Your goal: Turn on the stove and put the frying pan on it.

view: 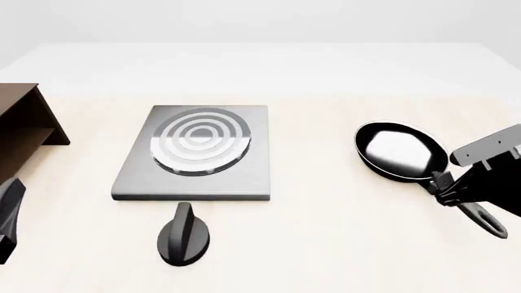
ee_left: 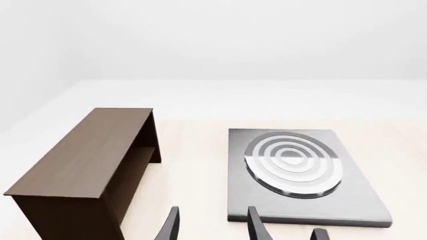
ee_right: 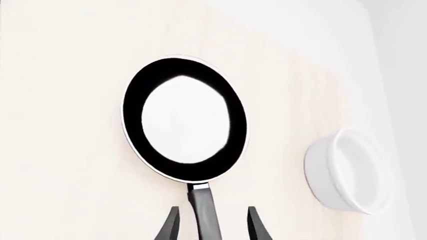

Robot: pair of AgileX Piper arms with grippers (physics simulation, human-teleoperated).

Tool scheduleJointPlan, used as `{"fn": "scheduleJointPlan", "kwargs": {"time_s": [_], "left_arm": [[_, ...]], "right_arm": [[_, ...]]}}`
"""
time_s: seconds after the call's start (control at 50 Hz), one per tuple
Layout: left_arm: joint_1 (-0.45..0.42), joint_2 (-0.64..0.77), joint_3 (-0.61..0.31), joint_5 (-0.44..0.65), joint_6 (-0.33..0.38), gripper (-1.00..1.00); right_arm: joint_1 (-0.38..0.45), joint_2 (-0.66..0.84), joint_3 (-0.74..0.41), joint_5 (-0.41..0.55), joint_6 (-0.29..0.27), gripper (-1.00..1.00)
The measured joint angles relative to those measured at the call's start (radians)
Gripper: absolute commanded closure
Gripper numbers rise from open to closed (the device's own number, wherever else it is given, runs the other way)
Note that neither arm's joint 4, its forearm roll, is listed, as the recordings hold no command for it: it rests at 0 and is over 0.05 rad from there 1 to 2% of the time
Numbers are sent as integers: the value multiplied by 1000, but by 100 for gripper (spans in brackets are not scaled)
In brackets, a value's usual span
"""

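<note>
While glossy round frying pan (ee_right: 185, 120) lies flat, right hand (ee_right: 212, 222) straddles handle, fingers wide.

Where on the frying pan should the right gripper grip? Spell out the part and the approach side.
Grip the frying pan by its long handle, coming from the handle's free end on the arms' side. The handle points back toward the right gripper, whose fingers already straddle it with a gap on each side. The round, low body offers no narrow part to pinch; the handle's slim bar probably fits between the fingers.
</note>
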Motion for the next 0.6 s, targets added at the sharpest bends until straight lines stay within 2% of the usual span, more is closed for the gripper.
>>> {"fn": "scheduleJointPlan", "kwargs": {"time_s": [0.24, 0.6], "left_arm": [[3, 0, -1, 7, -10, -100], [5, 0, -1, 3, 0, -100]], "right_arm": [[-40, 123, 25, -122, -20, -100], [-58, 251, 58, -248, -27, -100]]}}
